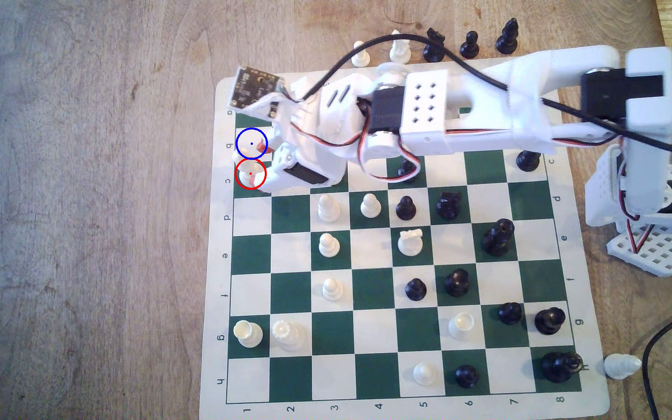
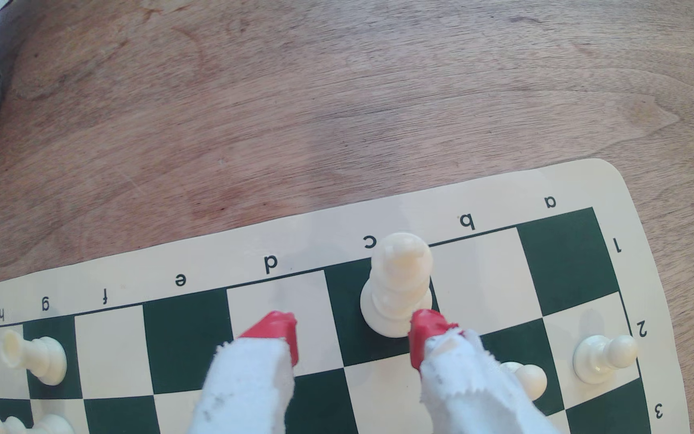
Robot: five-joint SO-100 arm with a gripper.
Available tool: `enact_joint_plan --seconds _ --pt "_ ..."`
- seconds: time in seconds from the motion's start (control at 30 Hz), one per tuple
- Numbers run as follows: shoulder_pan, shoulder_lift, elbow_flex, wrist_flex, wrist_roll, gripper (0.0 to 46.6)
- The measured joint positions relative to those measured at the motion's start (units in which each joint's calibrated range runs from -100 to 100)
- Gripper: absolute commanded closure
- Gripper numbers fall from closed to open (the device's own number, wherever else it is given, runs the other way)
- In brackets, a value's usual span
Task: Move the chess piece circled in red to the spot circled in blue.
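Standing on green square c1, the chess piece (image 2: 397, 288) sits at the board's edge.
End effector (image 2: 353, 340) fingers spread apart; one red fingertip (image 2: 422, 329) is by the base, and the spot (image 1: 251, 143) lies adjacent.

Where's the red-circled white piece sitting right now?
The chess piece stands upright on green square c1 at the board's edge, beside the empty cream spot. The open pincer has one red fingertip by its base.

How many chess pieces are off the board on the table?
6. Beyond the board's top edge in the exterior view: a white pawn, a taller white piece, three black pieces. Another white piece lies past the bottom right corner. The arm may hide more.
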Motion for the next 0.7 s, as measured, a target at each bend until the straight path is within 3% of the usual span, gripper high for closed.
enact_joint_plan --seconds 0.7 --pt "1.2 6.9 -4.2 -0.9 0.0 32.5"
